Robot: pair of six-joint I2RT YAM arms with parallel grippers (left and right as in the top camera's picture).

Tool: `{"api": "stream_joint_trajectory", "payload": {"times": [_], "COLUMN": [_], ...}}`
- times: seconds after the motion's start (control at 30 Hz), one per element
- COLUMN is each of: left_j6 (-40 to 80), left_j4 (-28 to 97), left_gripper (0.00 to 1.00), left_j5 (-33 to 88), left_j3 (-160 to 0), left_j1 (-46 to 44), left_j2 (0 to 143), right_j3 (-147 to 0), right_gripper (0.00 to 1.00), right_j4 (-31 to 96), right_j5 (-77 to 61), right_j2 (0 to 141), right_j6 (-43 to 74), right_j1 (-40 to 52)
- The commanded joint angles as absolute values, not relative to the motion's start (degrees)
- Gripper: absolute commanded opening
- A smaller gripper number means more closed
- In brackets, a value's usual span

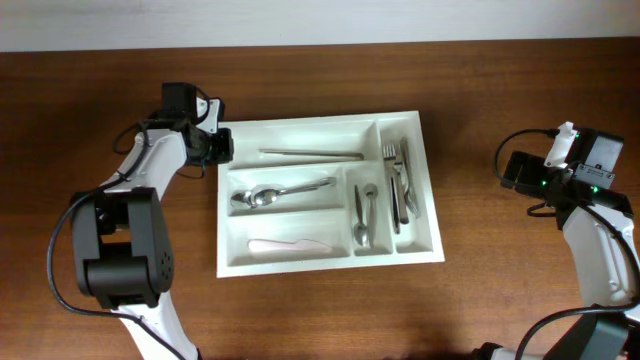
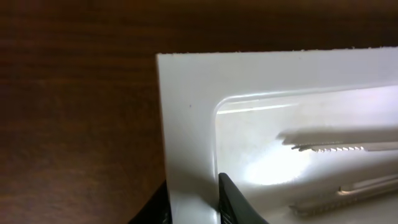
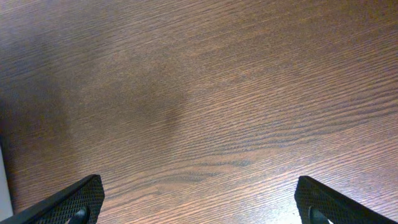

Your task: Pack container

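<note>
Left wrist view: left claw (image 2: 193,190) clamps the tray (image 2: 186,112) rim; right wrist view: right claw (image 3: 199,186) hangs spread wide above the table (image 3: 217,93).

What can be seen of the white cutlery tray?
The tray is white, rectangular, plastic-looking, lying flat and slightly skewed on the wooden table. Three long compartments sit left, two crosswise ones right; all hold cutlery. The left gripper holds its left rim near the far corner between its fingers.
</note>
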State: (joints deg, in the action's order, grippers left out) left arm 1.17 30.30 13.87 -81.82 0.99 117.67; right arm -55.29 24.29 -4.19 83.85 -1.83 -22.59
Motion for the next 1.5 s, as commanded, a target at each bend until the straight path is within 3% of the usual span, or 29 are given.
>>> {"api": "stream_joint_trajectory", "payload": {"times": [0.0,0.37,0.5,0.67,0.7,0.93,1.13,1.47], "left_j6": [-0.86,-0.86,-0.86,-0.82,-0.82,-0.86,-0.86,-0.86], "left_j4": [28.23,24.95,25.69,27.05,27.83,37.95,51.83,58.26], "left_gripper": [0.21,0.29,0.53,0.97,0.99,0.99,0.99,0.99], "left_j5": [12.6,12.58,12.6,12.78,12.78,11.9,4.1,1.67], "left_j3": [-82.24,-82.24,-82.24,-85.01,-86.32,-103.04,-117.8,-120.03], "left_j1": [1.54,1.56,1.63,1.72,1.85,5.17,9.89,15.31], "left_j2": [118.28,118.3,118.3,117.32,116.9,113.67,111.11,108.95], "right_j3": [-55.94,-55.94,-55.94,-55.94,-55.94,-55.94,-55.94,-55.94], "right_gripper": [0.98,0.99,0.99,0.99,0.99,0.99,0.99,0.99], "right_j4": [24.29,24.29,24.29,24.29,24.29,24.29,24.29,24.29], "right_j5": [-4.32,-4.32,-4.32,-4.32,-4.32,-4.32,-4.32,-4.32], "right_j2": [84.07,84.07,84.07,84.07,84.07,84.07,84.07,84.07], "right_j6": [-2.13,-2.13,-2.13,-2.13,-2.13,-2.13,-2.13,-2.13], "right_j1": [-22.9,-22.9,-22.9,-22.9,-22.9,-22.9,-22.9,-22.9]}}
